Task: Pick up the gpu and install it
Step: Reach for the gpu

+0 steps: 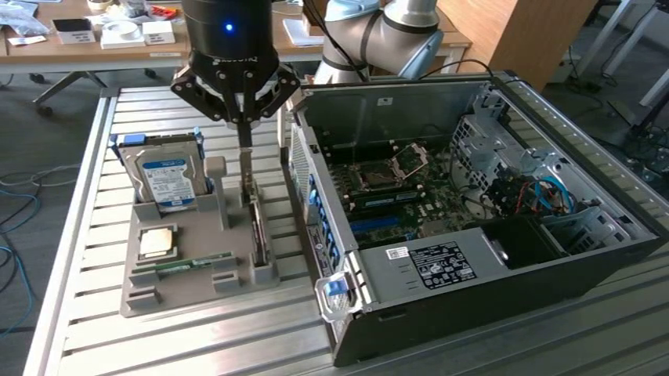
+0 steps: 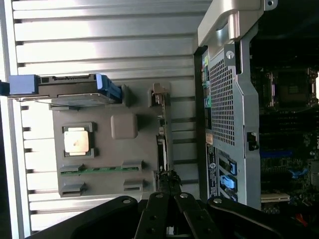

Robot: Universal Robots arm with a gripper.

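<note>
The gpu (image 1: pixel 257 231) stands on edge in a slot of the grey holder (image 1: pixel 193 286), with its silver end bracket (image 1: pixel 246 171) toward the hard drive. The wrist view shows the gpu (image 2: pixel 161 144) edge-on as a thin dark strip beside the case. My gripper (image 1: pixel 244 149) hangs above the middle of the card. Its fingers are shut together and pointing down, with nothing seen between them. In the wrist view the gripper (image 2: pixel 168 183) shows with its black links (image 2: pixel 149 214) converging over the card's line. The open computer case (image 1: pixel 616 243) lies at the exterior view's right, with its motherboard (image 1: pixel 403 192) exposed.
The holder also carries a blue-labelled hard drive (image 1: pixel 168 176), a silver CPU (image 1: pixel 157 241) and a green RAM stick (image 1: pixel 193 264). The case's perforated rear wall (image 2: pixel 224 99) rises close beside the card. The slatted metal table (image 1: pixel 157 345) extends around them, and a wooden desk (image 1: pixel 105 43) stands behind.
</note>
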